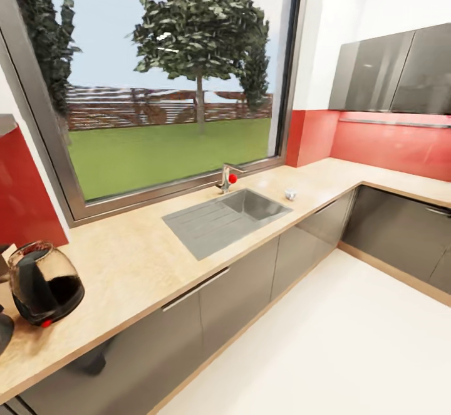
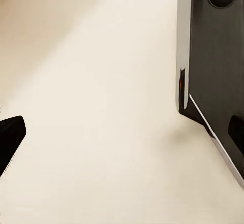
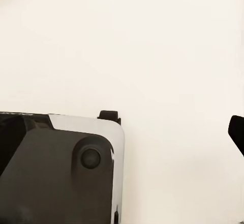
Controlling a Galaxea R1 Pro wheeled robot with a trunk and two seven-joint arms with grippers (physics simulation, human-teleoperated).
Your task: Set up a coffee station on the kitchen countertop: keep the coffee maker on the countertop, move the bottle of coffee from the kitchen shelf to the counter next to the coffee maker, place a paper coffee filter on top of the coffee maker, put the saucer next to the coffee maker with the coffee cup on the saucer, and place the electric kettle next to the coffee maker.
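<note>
One kettle (image 1: 42, 283) shows from my head camera, standing upright on the wooden counter (image 1: 134, 258) at the far left, its red switch low on the base; a sliver of another dark thing sits at the edge beside it, too cut off to name. One steel sink (image 1: 222, 219) is set into the counter under the window (image 1: 166, 76), with one tap (image 1: 227, 178) behind it and one small pale item (image 1: 290, 194) just right of the basin. Two dark wall cabinets (image 1: 391, 70) hang at right.

My left wrist camera looks at pale floor (image 2: 101, 107) and part of my base (image 2: 213, 66); two black fingertips poke in, one at each side, and that gripper stands open.

My right wrist camera gives the same: floor, base (image 3: 56, 173), two fingertips (image 3: 237, 130), spread wide, nothing seen held.
</note>
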